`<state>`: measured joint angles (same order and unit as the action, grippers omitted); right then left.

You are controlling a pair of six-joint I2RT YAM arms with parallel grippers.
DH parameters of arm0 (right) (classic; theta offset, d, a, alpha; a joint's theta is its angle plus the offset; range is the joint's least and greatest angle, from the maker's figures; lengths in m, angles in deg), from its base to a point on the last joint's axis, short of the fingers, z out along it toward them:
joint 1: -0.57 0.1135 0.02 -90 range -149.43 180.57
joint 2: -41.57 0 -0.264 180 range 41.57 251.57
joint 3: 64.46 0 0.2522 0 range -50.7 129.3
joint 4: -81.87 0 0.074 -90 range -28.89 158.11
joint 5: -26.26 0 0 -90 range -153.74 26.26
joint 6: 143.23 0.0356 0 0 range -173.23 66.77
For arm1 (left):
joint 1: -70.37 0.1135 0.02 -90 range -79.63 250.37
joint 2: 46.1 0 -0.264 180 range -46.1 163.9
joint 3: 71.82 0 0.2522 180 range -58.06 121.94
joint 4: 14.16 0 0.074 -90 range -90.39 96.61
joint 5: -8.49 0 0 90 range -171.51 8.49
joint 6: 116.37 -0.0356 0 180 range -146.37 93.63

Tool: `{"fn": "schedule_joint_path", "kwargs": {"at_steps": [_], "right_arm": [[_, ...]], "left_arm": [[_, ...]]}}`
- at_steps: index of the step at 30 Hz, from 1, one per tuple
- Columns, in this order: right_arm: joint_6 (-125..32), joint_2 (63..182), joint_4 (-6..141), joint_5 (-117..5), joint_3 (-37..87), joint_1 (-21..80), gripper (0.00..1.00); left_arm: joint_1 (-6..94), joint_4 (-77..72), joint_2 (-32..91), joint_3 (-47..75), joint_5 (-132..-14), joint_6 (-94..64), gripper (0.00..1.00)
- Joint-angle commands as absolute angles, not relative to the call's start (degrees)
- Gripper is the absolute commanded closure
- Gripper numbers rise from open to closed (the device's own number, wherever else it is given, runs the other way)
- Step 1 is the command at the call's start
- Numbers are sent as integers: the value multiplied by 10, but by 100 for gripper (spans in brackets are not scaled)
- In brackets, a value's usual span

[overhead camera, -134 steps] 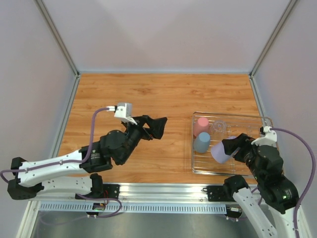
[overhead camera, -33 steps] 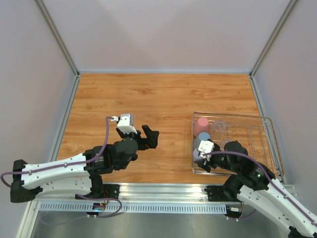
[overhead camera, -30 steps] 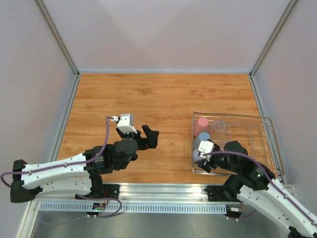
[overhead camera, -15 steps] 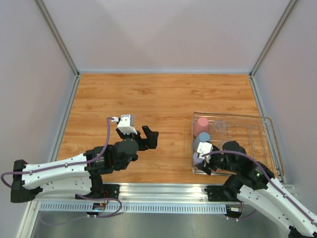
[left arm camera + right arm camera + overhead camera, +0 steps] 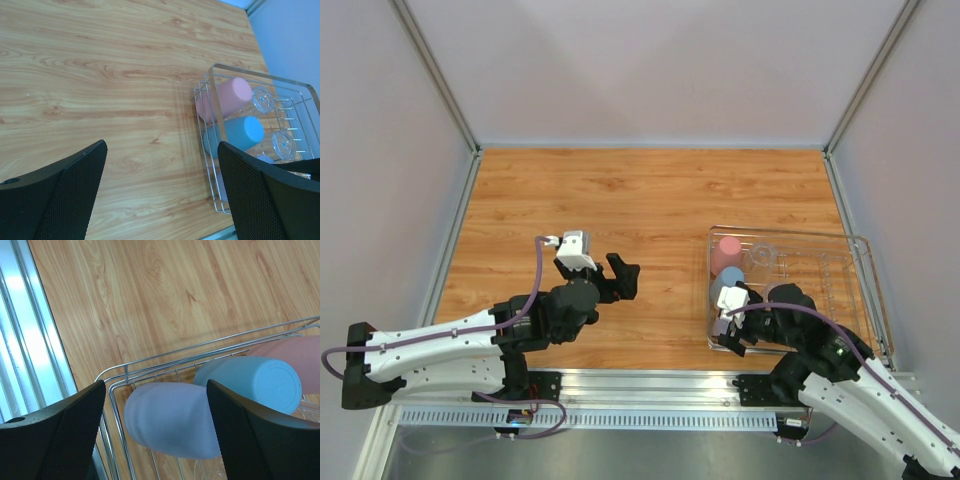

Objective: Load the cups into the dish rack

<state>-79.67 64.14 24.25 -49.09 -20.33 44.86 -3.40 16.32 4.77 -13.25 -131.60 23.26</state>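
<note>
Right gripper (image 5: 155,385) is over the near-left corner of the dish rack (image 5: 785,229), fingers spread wide, with the lavender cup (image 5: 170,420) below and between them. It looks let go, though I can't rule out one pad grazing it. Left gripper (image 5: 161,145) is spread too, holding nothing, hanging over bare wood mid-table towards the near edge. Rack sits by the table's (image 5: 620,190) near-right corner. Count: pink cup (image 5: 225,97), blue cup (image 5: 235,135) and lavender in a line down the rack's left end, lavender nearest the near edge. The far glass tumbler (image 5: 263,99) and the near glass tumbler (image 5: 283,144) stand just right of them. So all five are inside and I see no cup on the wood. My read: loading is done bar pulling the right arm out, since the lavender seems to stand upside down like blue and pink. Clearance: lavender is tight to the rim wires at that corner, and the rack's near rim is close to the table's near edge and the rail. Straight up looks like the safe exit. Sideways risks hooking the wire or knocking blue. Rack's right half is bare grid.
</note>
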Motion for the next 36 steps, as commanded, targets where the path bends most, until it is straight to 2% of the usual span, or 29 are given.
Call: {"fn": "schedule_joint_path", "kwargs": {"at_steps": [1, 6, 8, 11, 15, 19, 20, 22, 23, 25, 27, 36], "right_arm": [[-801, 645, 257, -488, -184, 446, 16], [-792, 643, 261, -492, -182, 446, 15], [-776, 640, 270, -504, -176, 446, 12], [-745, 656, 254, -527, -136, 446, 4], [-714, 677, 254, -542, -73, 446, 3], [-590, 692, 276, -623, -41, 446, 2], [-566, 701, 266, -683, -30, 446, 2], [-489, 732, 223, -752, 14, 446, 0], [-410, 780, 153, -815, 71, 446, 0], [-343, 852, 54, -812, 118, 446, 0], [-260, 891, 22, -792, 141, 446, 0], [-141, 850, 2, -826, 86, 446, 1]], "left_arm": [[-32, 140, 41, -137, -1328, 227, 0], [-32, 138, 40, -137, -1328, 227, 0], [-32, 137, 40, -136, -1328, 221, 0], [-32, 140, 42, -131, -1327, 215, 0], [-31, 132, 43, -130, -1328, 207, 0], [-30, 130, 44, -125, -1325, 200, 0], [-30, 134, 44, -124, -1324, 201, 0], [-30, 156, 44, -117, -1327, 214, 0], [-30, 162, 43, -116, -1327, 217, 0], [-30, 171, 37, -118, -1326, 227, 0], [-30, 165, 34, -126, -1325, 228, 0], [-30, 171, 17, -132, -1330, 225, 0]]}}
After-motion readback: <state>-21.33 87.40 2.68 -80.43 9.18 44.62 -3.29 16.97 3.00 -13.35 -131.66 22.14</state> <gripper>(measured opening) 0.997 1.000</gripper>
